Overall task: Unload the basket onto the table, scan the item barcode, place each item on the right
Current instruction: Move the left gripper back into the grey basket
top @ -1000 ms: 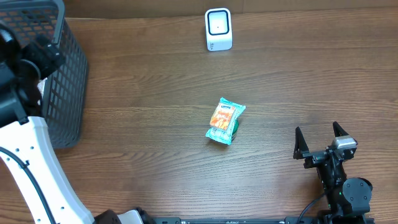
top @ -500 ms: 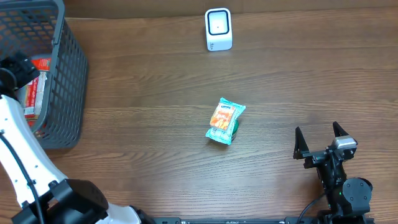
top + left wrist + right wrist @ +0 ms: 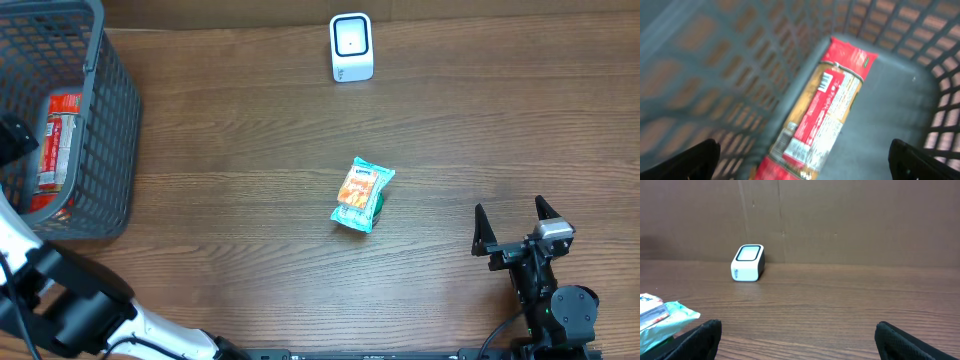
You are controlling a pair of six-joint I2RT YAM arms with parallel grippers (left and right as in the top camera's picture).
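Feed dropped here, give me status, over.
Left gripper open over red packet in basket. Right gripper open, empty. Snack bag lies mid-table, untouched. Nothing between it and scanner.

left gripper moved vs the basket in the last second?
Yes. In the overhead view the left gripper has drawn back from the middle of the basket toward the picture's left edge, uncovering the red packet inside.

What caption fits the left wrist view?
Open left end effector looks down on a red packet lying in the grey basket.
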